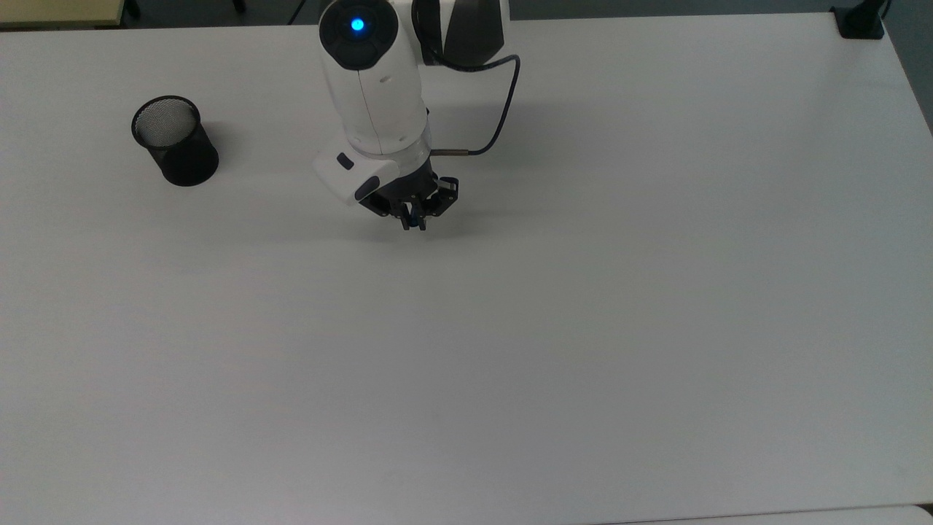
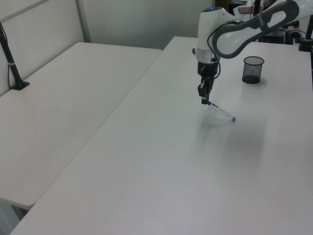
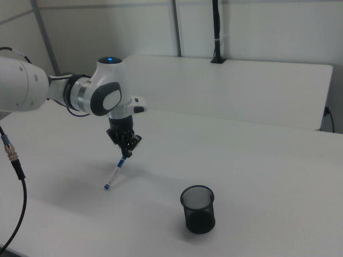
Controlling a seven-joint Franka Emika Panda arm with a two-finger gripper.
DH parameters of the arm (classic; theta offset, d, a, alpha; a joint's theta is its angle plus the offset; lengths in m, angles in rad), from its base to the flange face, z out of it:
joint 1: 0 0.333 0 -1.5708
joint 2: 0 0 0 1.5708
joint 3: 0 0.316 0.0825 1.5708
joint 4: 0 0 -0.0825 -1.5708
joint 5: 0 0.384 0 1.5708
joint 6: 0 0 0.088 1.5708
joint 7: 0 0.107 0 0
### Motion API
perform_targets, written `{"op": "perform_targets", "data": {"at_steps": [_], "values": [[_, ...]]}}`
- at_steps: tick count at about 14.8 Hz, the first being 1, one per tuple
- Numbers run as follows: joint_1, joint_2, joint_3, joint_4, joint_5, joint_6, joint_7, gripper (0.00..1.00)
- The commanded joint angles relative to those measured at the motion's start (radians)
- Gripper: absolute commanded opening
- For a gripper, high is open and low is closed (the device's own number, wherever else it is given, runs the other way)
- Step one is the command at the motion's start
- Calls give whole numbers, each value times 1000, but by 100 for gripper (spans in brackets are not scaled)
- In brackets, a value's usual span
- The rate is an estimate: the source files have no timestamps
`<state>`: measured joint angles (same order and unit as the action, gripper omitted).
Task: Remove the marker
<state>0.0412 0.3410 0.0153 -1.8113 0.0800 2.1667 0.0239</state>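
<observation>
Tool (image 2: 204, 100) clenched on the blue-capped upper end of the marker (image 2: 221, 112), fingers closed tight around it with no gap visible; same grip reads in the right view, tool (image 3: 125, 152) pinching the top while the white barrel (image 3: 114, 173) slants down and away. Lower blue tip sits at or just above the surface (image 2: 161, 161); contact cannot be confirmed, though a faint shadow lies directly beneath it. In the top view the tool (image 1: 414, 219) points almost straight down, the marker largely hidden under it. Arm (image 1: 375, 95) reaches in from the top view's upper edge, a blue light glowing on its housing. Black mesh cup (image 1: 175, 142) stands upright, well apart from the tool, toward the top view's left; it looks empty. Judgement: the marker is already out of the cup and the step in hand is setting it down on open surface. Next move likely calls for opening the fingers with the barrel still slanted, letting it drop flat, and lifting clear without flicking it.
</observation>
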Motion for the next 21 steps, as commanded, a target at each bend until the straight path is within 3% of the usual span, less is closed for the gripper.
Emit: {"op": "perform_targets", "data": {"at_steps": [1, 2, 4, 5, 10, 15, 21], "values": [[6, -3, -3, -17, -17, 54, 27, 55], [6, -4, -3, -16, -17, 54, 37, 73], [6, -5, -3, -16, -17, 54, 68, 88], [6, -5, -5, -14, -17, 54, 68, 100], [-3, -68, -5, -7, -17, 15, 68, 100], [-60, -266, -14, 41, -17, -261, 70, 100], [-58, -359, -87, 122, -19, -444, 70, 100]]}}
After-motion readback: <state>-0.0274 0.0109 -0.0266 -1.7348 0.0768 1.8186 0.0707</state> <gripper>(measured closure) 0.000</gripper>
